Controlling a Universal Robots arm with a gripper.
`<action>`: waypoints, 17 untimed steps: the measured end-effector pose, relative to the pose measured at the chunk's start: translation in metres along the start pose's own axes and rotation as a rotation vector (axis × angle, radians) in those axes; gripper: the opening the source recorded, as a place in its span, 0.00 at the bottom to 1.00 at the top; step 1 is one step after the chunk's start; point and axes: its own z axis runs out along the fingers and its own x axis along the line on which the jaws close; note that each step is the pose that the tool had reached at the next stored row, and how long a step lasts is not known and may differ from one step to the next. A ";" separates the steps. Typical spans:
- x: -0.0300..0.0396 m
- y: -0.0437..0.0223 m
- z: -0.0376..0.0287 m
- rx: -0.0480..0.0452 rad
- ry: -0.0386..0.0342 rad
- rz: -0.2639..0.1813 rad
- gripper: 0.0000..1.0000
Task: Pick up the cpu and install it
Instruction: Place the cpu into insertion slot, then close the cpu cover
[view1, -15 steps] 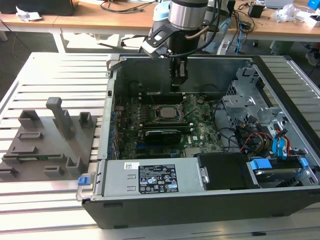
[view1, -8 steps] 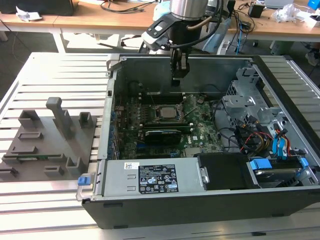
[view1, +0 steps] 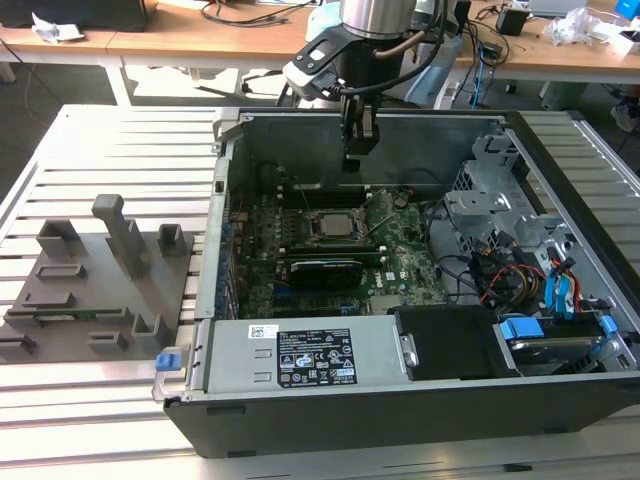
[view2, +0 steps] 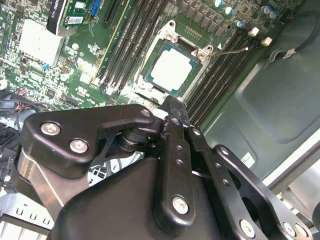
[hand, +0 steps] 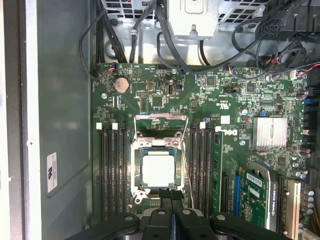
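Directly beneath your pincer (hand: 171, 192), clenched on nothing, the cpu (hand: 158, 170) lies flat in its socket (hand: 135, 172), apparently already placed.

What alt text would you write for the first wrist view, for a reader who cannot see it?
The cpu lies in its socket on the green motherboard, seen from above. The closed black pincer hangs near the socket's edge, holding nothing.

Small flat square cpu (view1: 335, 224), pale shiny top, darker rim; seated level in socket (view1: 318, 212), ten o'clock from case (view1: 420, 420) middle in the exterior view.
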 end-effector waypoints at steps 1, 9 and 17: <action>0.0000 0.0000 0.0000 0.0001 0.0001 0.000 0.11; 0.0000 0.0000 -0.0001 0.0000 0.0001 0.000 0.11; -0.0001 0.0049 -0.0004 0.0000 -0.0015 0.000 0.11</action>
